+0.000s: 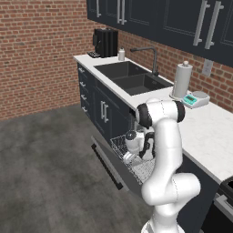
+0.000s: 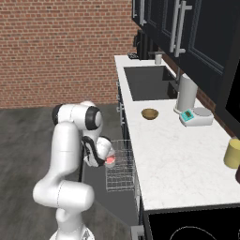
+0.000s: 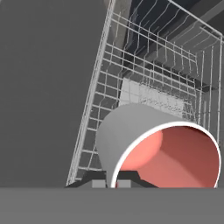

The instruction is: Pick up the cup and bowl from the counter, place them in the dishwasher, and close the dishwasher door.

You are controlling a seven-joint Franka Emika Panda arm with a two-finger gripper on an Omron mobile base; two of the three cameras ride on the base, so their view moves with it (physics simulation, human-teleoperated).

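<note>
Wire rack (image 3: 144,87) close behind smooth white cup (image 3: 131,131), salmon-lined, pinched in gripper (image 3: 111,183); wooden bowl (image 2: 150,113) mid-frame on marble counter (image 2: 173,159).

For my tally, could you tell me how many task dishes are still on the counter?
1: the bowl on the counter beside the sink. The cup is in the gripper over the dishwasher rack.

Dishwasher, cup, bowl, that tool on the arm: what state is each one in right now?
dishwasher door: dropped open.
wire rack: pulled out over the door.
cup: gripped, tipped on its side above the rack.
bowl: upright on the counter, not yet picked up.
tool: shut on the cup.
</note>
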